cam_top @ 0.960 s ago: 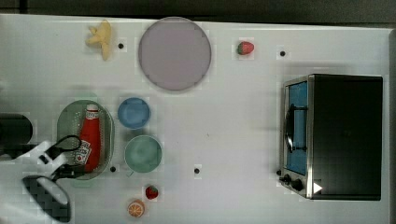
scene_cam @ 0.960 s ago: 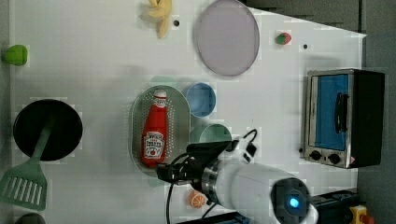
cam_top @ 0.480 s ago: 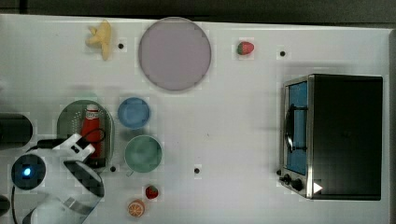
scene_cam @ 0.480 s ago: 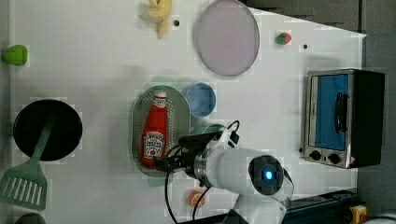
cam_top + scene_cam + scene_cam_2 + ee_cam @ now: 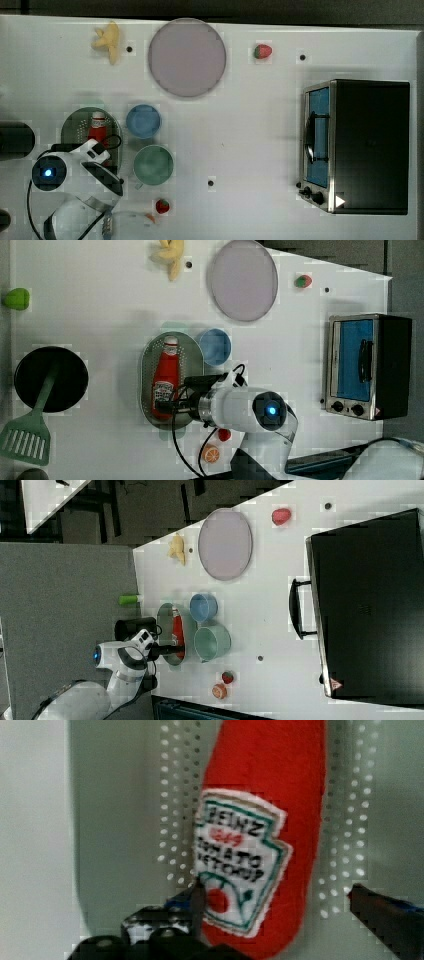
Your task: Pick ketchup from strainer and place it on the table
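I have the end effector (image 5: 272, 912) spread wide and straddling the lower body of the small red ketchup squeeze bottle (image 5: 165, 378), which lies in the pale green perforated oval strainer (image 5: 148, 360); next I judge I must clench, lift, then carry it to the white tabletop (image 5: 250, 125).

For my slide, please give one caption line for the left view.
Open claw straddles the ketchup lying in the strainer.
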Action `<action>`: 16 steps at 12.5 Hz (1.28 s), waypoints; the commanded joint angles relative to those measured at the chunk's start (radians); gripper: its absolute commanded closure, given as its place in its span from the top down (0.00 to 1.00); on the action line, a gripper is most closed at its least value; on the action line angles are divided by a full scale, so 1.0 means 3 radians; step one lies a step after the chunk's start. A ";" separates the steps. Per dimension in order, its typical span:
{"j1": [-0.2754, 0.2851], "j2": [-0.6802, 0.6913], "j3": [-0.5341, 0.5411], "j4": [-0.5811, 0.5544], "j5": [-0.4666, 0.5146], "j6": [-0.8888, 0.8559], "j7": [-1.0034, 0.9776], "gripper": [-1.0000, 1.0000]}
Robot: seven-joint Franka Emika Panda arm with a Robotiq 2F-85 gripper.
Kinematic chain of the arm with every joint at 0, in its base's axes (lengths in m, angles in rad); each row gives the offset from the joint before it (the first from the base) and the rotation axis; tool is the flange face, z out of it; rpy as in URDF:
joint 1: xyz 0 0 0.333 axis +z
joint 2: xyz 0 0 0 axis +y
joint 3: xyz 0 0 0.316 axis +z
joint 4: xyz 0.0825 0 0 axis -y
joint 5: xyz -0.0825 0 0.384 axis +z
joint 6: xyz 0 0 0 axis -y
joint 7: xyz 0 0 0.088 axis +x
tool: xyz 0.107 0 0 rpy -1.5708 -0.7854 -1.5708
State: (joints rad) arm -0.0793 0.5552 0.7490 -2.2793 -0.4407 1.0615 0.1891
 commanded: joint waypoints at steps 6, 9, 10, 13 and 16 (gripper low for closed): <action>0.0239 0.0277 -0.0183 0.0305 -0.0251 0.0012 0.0438 0.71; 0.0222 0.0191 -0.0118 0.0314 -0.0251 -0.0022 0.0438 0.60; 0.0213 0.0095 -0.0104 0.0313 -0.0249 -0.0040 0.0438 0.60; 0.0137 -0.0340 0.0052 0.0312 -0.0060 -0.0315 0.0438 0.60; 0.0049 -0.0794 0.0252 0.0393 0.0597 -0.0771 0.0438 0.60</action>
State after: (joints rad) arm -0.0579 0.3459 0.8091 -2.2012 -0.2683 0.8477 0.2820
